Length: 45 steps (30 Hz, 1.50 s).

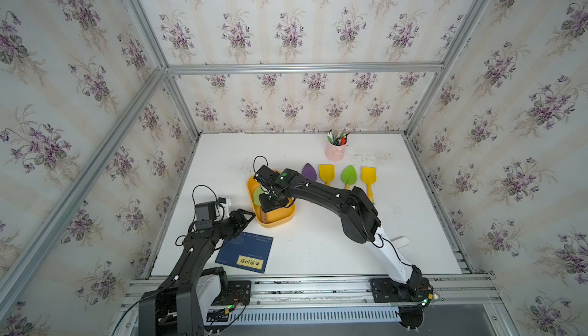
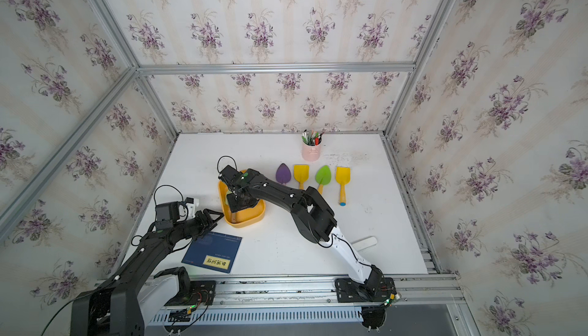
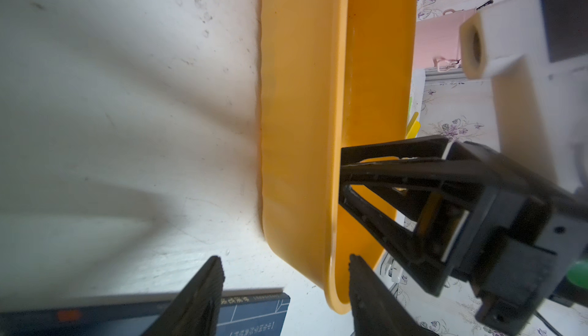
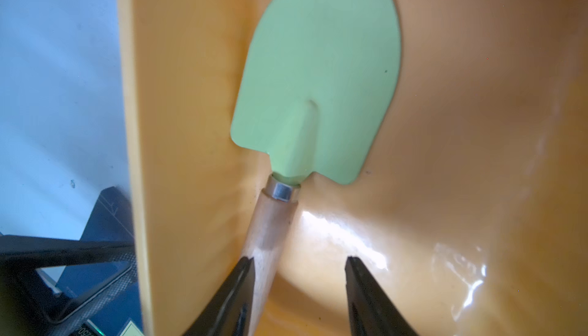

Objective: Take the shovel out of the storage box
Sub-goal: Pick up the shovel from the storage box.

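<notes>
The storage box [image 1: 274, 223] [image 2: 245, 222] is a shallow yellow-orange tub left of the table's middle. In it lies a shovel [image 4: 318, 80] with a pale green blade and a wooden handle; in both top views only a bit of the blade [image 1: 257, 196] shows under the arm. My right gripper [image 1: 273, 202] [image 4: 299, 264] reaches down into the box and is open. One finger [image 4: 245, 280] touches the side of the handle, the other stands apart. My left gripper [image 1: 251, 215] [image 3: 286, 267] is open at the box's near left corner, its fingers astride the rim [image 3: 335, 290].
Several shovels, purple [image 1: 309, 172], yellow [image 1: 326, 174], green [image 1: 349, 175] and yellow [image 1: 369, 178], lie in a row right of the box. A pink pen cup [image 1: 335, 150] stands behind them. A blue book [image 1: 245, 251] lies in front of the box, under my left arm.
</notes>
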{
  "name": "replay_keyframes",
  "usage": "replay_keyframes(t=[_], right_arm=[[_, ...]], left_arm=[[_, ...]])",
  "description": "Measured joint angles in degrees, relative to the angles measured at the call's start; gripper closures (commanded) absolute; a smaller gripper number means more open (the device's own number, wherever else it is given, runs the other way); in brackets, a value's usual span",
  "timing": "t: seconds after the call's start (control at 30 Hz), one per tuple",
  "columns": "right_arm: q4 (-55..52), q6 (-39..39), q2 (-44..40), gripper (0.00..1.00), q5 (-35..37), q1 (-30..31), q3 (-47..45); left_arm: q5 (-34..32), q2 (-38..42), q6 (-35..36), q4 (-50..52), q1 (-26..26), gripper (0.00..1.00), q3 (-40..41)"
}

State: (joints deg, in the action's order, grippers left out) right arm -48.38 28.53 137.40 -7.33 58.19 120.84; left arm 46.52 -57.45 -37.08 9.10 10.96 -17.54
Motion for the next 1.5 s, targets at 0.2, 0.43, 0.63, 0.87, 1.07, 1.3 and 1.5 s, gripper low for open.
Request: replay_keyframes(t=[0.2, 0.43, 0.63, 0.87, 1.07, 1.3, 1.5], right_arm=[[0.9, 0.2, 1.2, 0.49, -1.5, 0.2, 0.3], [1.4, 0.4, 2.5, 0.52, -2.7, 0.3, -1.0], [1.4, -0.1, 2.6, 0.70, -1.2, 0.0, -1.2], [0.1, -1.4, 4.2, 0.84, -0.9, -0.1, 1.6], [0.1, -1.5, 3.7, 0.88, -0.8, -0.2, 1.6], [-0.7, -2.6, -0.8, 0.91, -0.8, -3.9, 1.3], [-0.9, -5.7, -8.0, 0.91, 1.0, -8.1, 0.9]], left_arm=[[0.3, -1.0, 0.0, -0.8, 0.0, 0.37, 0.0], [0.6, -2.1, 0.0, -2.3, 0.0, 0.36, 0.0], [0.9, -2.9, 0.0, -2.7, -0.1, 0.35, -0.7], [1.7, -4.5, 0.0, -3.3, -0.1, 0.35, -1.4], [2.2, -3.6, -0.9, -3.8, -0.1, 0.27, -3.8], [2.7, 2.1, -6.2, -6.0, -0.1, 0.00, -4.8], [2.6, 3.5, -13.6, -10.6, -0.8, 0.00, -7.6]])
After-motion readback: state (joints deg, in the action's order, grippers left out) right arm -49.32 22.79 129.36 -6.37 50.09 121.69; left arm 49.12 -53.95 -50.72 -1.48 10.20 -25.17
